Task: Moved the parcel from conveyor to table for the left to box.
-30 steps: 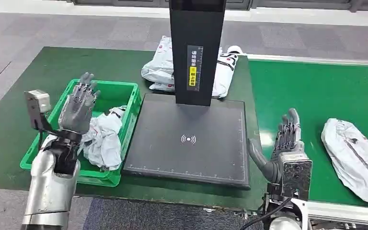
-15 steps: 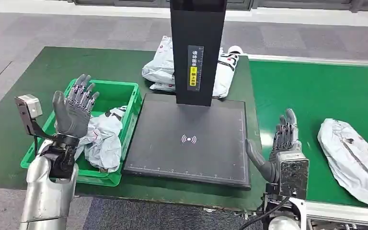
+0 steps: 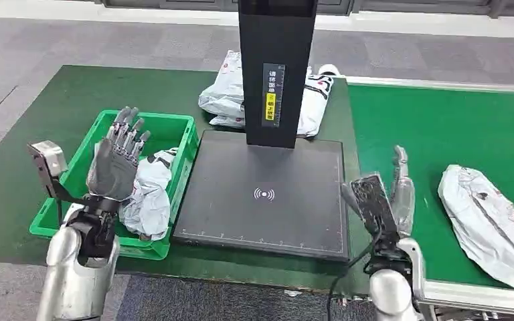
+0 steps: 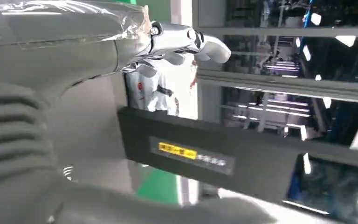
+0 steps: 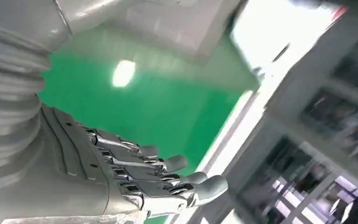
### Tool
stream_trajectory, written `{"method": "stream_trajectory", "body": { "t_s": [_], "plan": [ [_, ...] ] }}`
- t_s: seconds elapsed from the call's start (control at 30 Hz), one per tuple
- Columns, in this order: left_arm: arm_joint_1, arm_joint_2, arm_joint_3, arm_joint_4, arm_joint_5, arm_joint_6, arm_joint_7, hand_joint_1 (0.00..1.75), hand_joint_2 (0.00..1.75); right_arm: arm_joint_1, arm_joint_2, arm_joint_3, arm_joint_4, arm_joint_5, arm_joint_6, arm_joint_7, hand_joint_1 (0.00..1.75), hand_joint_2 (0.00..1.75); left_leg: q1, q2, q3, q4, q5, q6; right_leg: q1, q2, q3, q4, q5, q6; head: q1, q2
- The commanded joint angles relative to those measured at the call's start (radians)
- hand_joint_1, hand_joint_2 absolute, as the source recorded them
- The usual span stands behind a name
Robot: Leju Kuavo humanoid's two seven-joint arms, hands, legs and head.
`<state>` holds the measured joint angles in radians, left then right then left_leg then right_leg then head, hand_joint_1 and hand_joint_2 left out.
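Between the two robot hands lies a flat black scanner plate (image 3: 264,194) with a tall black post (image 3: 274,70) standing at its far edge. Behind that post more grey bags (image 3: 224,93) are piled on the green surface (image 3: 53,107). The left robot hand (image 3: 115,164) is raised with its fingers spread apart and grasps nothing. It hovers over a green crate (image 3: 174,127), and a crumpled grey bag (image 3: 146,190) lies inside the crate just beside it. The right robot hand (image 3: 391,194) stands edge-on near the right edge of the plate, its fingers straight and apart, holding nothing. The parcel (image 3: 488,224), a long grey bag, lies on the green conveyor belt (image 3: 442,127), well apart to the right of the right robot hand. Its long axis runs slanted, from the far end near this hand toward the near right corner.
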<state>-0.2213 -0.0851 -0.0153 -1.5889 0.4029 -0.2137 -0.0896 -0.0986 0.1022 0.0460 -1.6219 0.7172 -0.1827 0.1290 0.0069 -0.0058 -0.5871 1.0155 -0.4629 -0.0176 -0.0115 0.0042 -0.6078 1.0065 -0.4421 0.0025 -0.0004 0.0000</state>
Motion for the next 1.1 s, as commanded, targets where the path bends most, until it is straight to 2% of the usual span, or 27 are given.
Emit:
{"method": "stream_trajectory", "body": {
  "t_s": [0.03, 0.07, 0.2, 0.23, 0.37, 0.47, 0.6, 0.7, 0.8, 0.83, 0.9, 1.03, 1.1],
  "plan": [
    [0.007, -0.048, -0.204, 0.146, 0.044, -0.109, -0.069, 0.0, 1.75, -0.393, -0.34, -0.298, 0.735, 0.144, 0.066, 0.013, 0.0, 1.75, 0.0, -0.002, 0.005, -0.002, 0.001, 0.002, 0.0, -0.002, 0.007, -0.005, 0.002, 0.002, 0.0, 0.0],
    [0.006, -0.045, -0.221, 0.143, 0.033, -0.112, -0.077, 0.0, 1.75, -0.394, -0.379, -0.287, 0.78, 0.197, 0.053, 0.028, 0.0, 1.75, 0.0, -0.003, 0.005, -0.002, 0.002, 0.003, 0.0, -0.004, 0.007, -0.006, 0.003, 0.003, 0.0, 0.0],
    [0.031, -0.04, -0.226, 0.13, 0.019, -0.104, -0.082, 0.0, 1.75, -0.367, -0.431, -0.292, 0.803, 0.265, 0.05, 0.067, 0.0, 1.75, -0.002, -0.011, 0.001, 0.0, 0.003, 0.006, -0.001, -0.011, 0.008, -0.005, 0.002, 0.004, 0.0, 0.0],
    [0.042, -0.04, -0.22, 0.142, 0.073, -0.132, -0.049, 0.0, 1.75, -0.38, -0.444, -0.285, 0.833, 0.282, 0.077, 0.063, 0.0, 1.75, -0.002, -0.012, 0.003, -0.001, 0.003, 0.006, -0.002, -0.012, 0.01, -0.007, 0.001, 0.004, 0.0, 0.0],
    [0.037, -0.027, -0.231, 0.222, 0.026, -0.147, -0.046, 0.0, 1.75, -0.388, -0.485, -0.291, 0.904, 0.312, 0.098, 0.075, 0.0, 1.75, -0.004, -0.008, 0.003, -0.001, 0.001, 0.006, -0.004, -0.007, 0.007, -0.005, 0.002, 0.004, 0.0, 0.0],
    [0.033, -0.03, -0.23, 0.23, 0.022, -0.149, -0.05, 0.0, 1.75, -0.38, -0.49, -0.296, 0.906, 0.311, 0.093, 0.068, 0.0, 1.75, -0.004, -0.01, 0.003, -0.001, 0.001, 0.007, -0.003, -0.01, 0.008, -0.006, 0.001, 0.004, 0.0, 0.0],
    [0.029, -0.033, -0.228, 0.228, 0.023, -0.147, -0.049, 0.0, 1.75, -0.381, -0.485, -0.295, 0.904, 0.311, 0.093, 0.068, 0.0, 1.75, -0.004, -0.006, 0.003, -0.001, 0.001, 0.007, -0.003, -0.006, 0.006, -0.005, 0.002, 0.005, 0.0, 0.0],
    [0.024, -0.03, -0.238, 0.228, -0.077, -0.089, -0.059, 0.0, 1.75, -0.354, -0.51, -0.279, 0.906, 0.358, 0.114, 0.106, 0.0, 1.75, -0.003, -0.004, 0.004, -0.002, 0.001, 0.007, -0.003, -0.005, 0.007, -0.006, 0.002, 0.004, 0.0, 0.0],
    [0.007, -0.025, -0.245, 0.251, -0.146, -0.037, -0.068, 0.0, 1.75, -0.348, -0.537, -0.258, 0.955, 0.369, 0.234, 0.092, 0.0, 1.75, -0.003, -0.007, 0.002, -0.001, 0.001, 0.007, -0.002, -0.007, 0.006, -0.005, 0.001, 0.005, 0.0, 0.0],
    [0.001, -0.021, -0.244, 0.268, -0.138, -0.047, -0.078, 0.0, 1.75, -0.353, -0.553, -0.234, 0.987, 0.371, 0.3, 0.074, 0.0, 1.75, -0.003, -0.007, 0.002, -0.001, 0.001, 0.007, -0.003, -0.007, 0.007, -0.005, 0.001, 0.004, 0.0, 0.0],
    [-0.005, -0.013, -0.24, 0.289, -0.138, -0.052, -0.096, 0.0, 1.75, -0.353, -0.577, -0.187, 1.028, 0.382, 0.36, 0.057, 0.0, 1.75, -0.003, -0.008, 0.003, -0.002, 0.001, 0.007, -0.002, -0.009, 0.008, -0.006, 0.001, 0.005, 0.0, 0.0],
    [0.001, -0.008, -0.224, 0.296, -0.148, -0.057, -0.118, 0.0, 1.75, -0.309, -0.608, -0.116, 1.027, 0.374, 0.449, 0.005, 0.0, 1.75, -0.003, -0.007, 0.003, -0.001, 0.001, 0.007, -0.003, -0.007, 0.007, -0.006, 0.001, 0.005, 0.0, 0.0],
    [0.004, -0.007, -0.223, 0.293, -0.149, -0.057, -0.119, 0.0, 1.75, -0.306, -0.61, -0.11, 1.025, 0.372, 0.456, 0.001, 0.0, 1.75, -0.003, -0.007, 0.003, -0.001, 0.001, 0.007, -0.003, -0.007, 0.007, -0.005, 0.001, 0.004, 0.0, 0.0]
  ]
}}
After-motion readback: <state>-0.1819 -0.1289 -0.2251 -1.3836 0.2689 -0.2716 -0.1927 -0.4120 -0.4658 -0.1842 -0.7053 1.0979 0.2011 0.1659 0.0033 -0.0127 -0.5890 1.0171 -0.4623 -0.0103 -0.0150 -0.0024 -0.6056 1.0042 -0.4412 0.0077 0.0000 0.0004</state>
